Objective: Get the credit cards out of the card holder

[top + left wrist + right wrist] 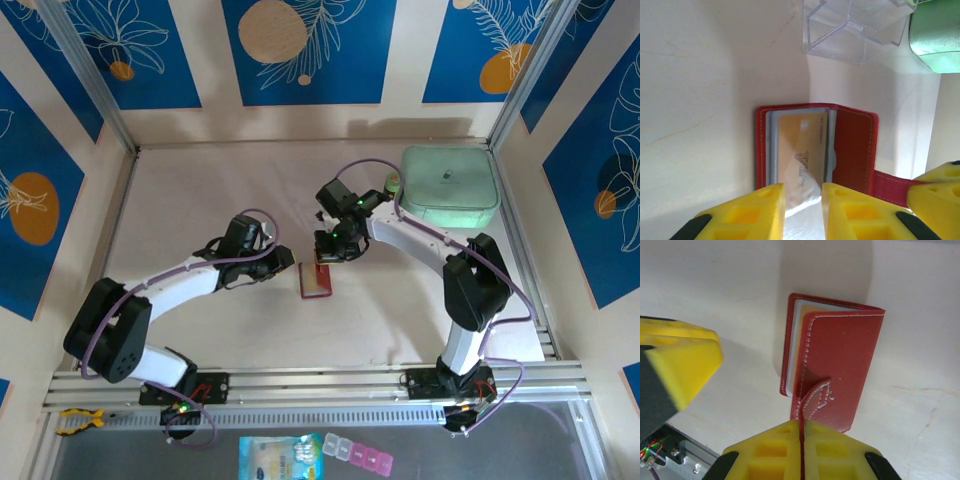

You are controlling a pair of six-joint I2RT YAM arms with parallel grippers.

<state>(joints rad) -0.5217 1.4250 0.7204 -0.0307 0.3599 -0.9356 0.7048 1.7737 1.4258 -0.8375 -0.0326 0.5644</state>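
The red card holder lies open mid-table. In the left wrist view a tan-gold credit card sits in the card holder's greyish clear pocket, and its pale near end reaches toward my left gripper. That gripper's yellow fingers stand a little apart, and nothing is pinched between them. My right gripper is shut on the snap-tab flap of the card holder and holds the cover up. From above, the left gripper is at the holder's left and the right gripper at its far end.
A big mint green case stands at the back right. A clear plastic box lies just beyond the holder. The right gripper's fingers sit close beside my left fingers. Open table lies to the left and toward the front.
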